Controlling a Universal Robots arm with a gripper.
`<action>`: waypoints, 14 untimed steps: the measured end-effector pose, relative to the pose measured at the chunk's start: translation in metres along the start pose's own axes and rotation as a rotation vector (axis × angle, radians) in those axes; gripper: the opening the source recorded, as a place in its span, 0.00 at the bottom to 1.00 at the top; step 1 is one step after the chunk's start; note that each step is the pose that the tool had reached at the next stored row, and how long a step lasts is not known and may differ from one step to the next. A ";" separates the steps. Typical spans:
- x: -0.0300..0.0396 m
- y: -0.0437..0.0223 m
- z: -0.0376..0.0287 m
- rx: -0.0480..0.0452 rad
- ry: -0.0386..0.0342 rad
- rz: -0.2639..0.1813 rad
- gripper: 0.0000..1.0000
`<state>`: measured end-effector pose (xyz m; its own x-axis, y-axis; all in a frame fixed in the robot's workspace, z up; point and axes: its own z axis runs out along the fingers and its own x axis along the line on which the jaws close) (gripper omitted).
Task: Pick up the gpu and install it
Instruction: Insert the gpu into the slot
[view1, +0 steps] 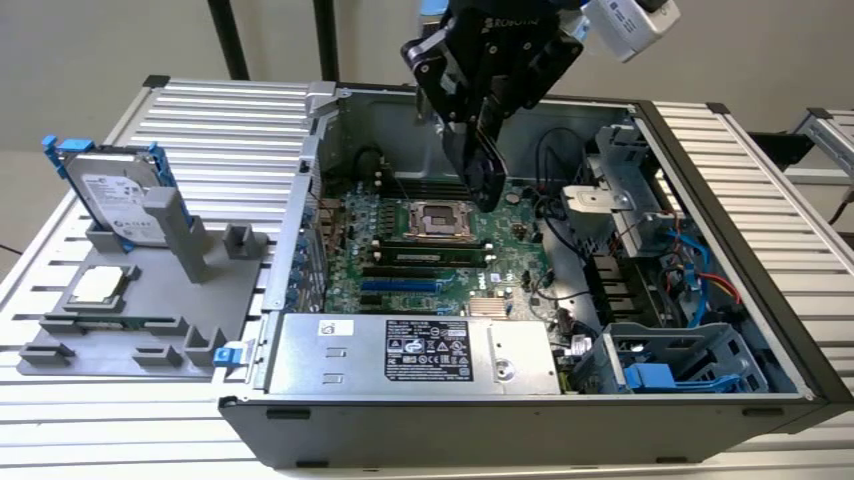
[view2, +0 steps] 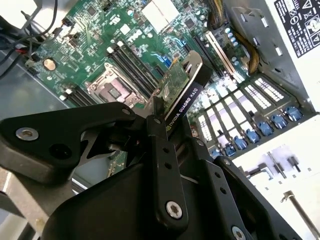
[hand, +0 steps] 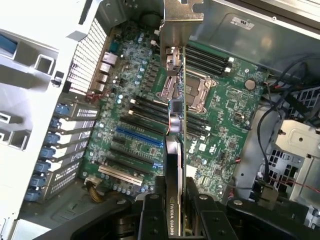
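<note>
I hang over the open computer case (view1: 727, 190). Its motherboard (view1: 400, 262) lies below me, with the power supply (view1: 414, 350) beside it. A hard drive (view1: 120, 205) stands well apart at the exterior view's left. My claw (hand: 176, 209) is clamped on the gpu (view2: 182, 92), holding it edge-on above the motherboard's slots.

Motherboard (view1: 527, 245) lies beneath the gripper (view1: 478, 140); well away from it — outside the case (view1: 534, 430) — a hard drive (view1: 118, 200) stands upright.
</note>
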<state>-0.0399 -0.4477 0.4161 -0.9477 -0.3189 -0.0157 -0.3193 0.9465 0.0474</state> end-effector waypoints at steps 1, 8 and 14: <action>0.0000 0.0000 0.0000 -0.0001 0.0005 -0.009 0.00; 0.0000 0.0000 0.0000 -0.0011 0.0035 -0.073 0.00; 0.0000 0.0000 0.0000 -0.0020 0.0063 -0.131 0.00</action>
<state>-0.0399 -0.4477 0.4161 -0.8977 -0.4404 -0.0156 -0.4406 0.8964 0.0474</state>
